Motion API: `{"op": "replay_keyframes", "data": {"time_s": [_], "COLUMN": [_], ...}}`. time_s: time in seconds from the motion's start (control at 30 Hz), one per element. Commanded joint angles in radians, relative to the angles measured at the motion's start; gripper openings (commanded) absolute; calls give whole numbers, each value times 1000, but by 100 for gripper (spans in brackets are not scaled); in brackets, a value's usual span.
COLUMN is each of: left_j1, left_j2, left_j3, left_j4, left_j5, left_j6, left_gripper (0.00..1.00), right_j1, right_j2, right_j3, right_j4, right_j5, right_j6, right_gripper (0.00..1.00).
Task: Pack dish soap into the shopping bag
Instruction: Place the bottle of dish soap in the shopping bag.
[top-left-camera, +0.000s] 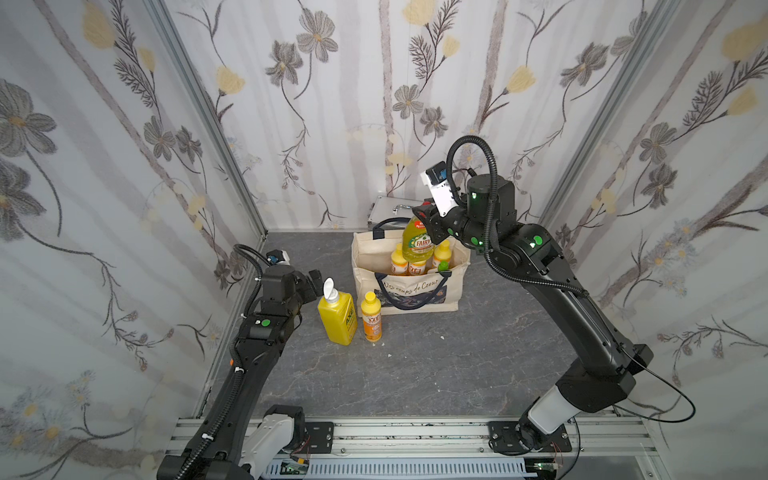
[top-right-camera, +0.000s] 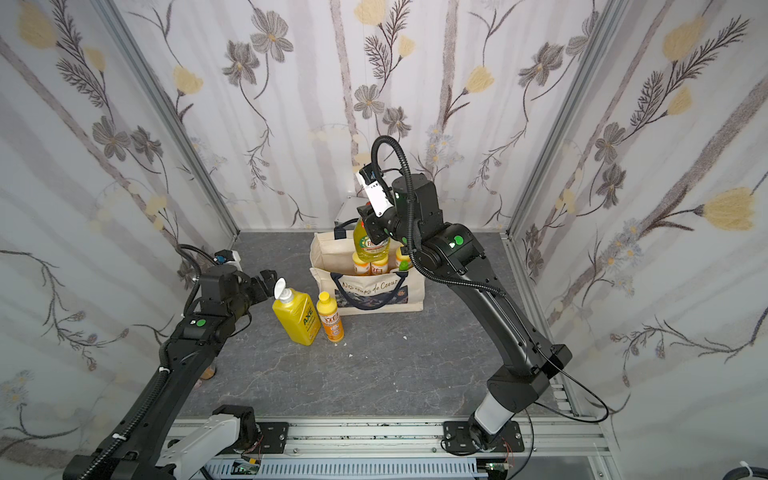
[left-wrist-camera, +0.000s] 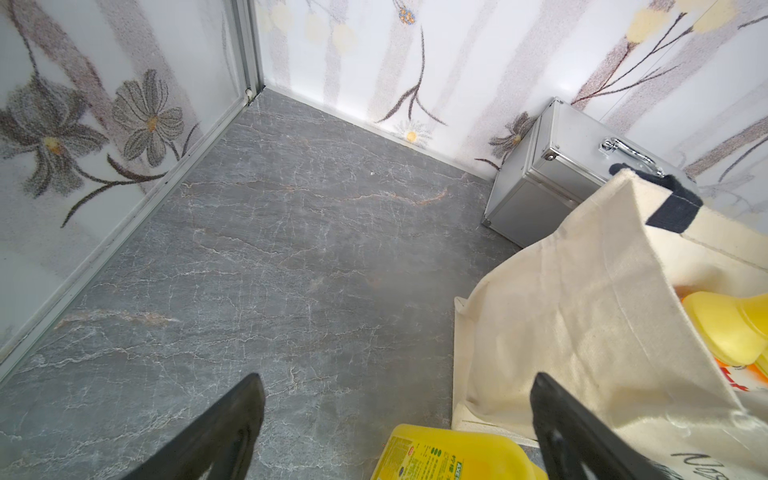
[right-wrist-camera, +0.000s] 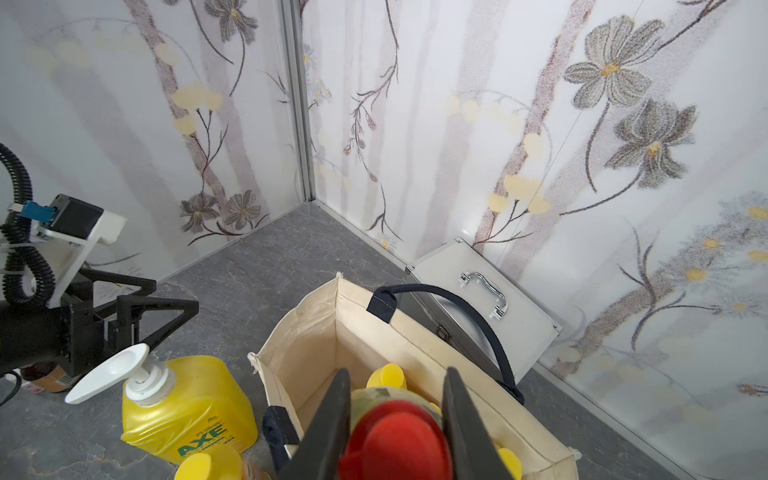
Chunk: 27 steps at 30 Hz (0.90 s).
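Packing step: right gripper (right-wrist-camera: 397, 386) grips the red-capped bottle (top-left-camera: 417, 245) by its neck, above the mouth of the shopping bag (top-left-camera: 370, 266).
Next move: lower straight down, then release; orange bottles (top-left-camera: 399, 262) crowd the space below the fingers.
Bottle look: clear yellow-green, upright, Fairy label.
Left gripper (left-wrist-camera: 397, 378): spread wide, empty; pump bottle (top-left-camera: 337, 316) just beside.

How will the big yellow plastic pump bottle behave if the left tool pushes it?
Probably heavy: the big yellow plastic pump bottle looks full. Its smooth wide body may slip. Pushed high, it could tip onto the slim orange bottle beside it.
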Motion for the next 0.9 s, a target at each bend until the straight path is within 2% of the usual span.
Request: {"op": "replay_keyframes", "data": {"time_s": [0.0,0.27,0.87], "left_j1": [0,0,0], "left_j2": [1,-14,-3], "left_j3": [-1,-8,-10], "left_j4": [15,16,21], "left_j5": [-10,-12,0], "left_j6": [8,5,0], "left_gripper": [100,100,100], "right_j1": [-9,-27,-75], "right_j2": [14,24,-15], "right_j3": [-3,-73,-402], "right_j4": [83,114,329], "right_j5": [-8,-25,-107], "right_j6": [13,33,108], "right_gripper": [0,0,0]}}
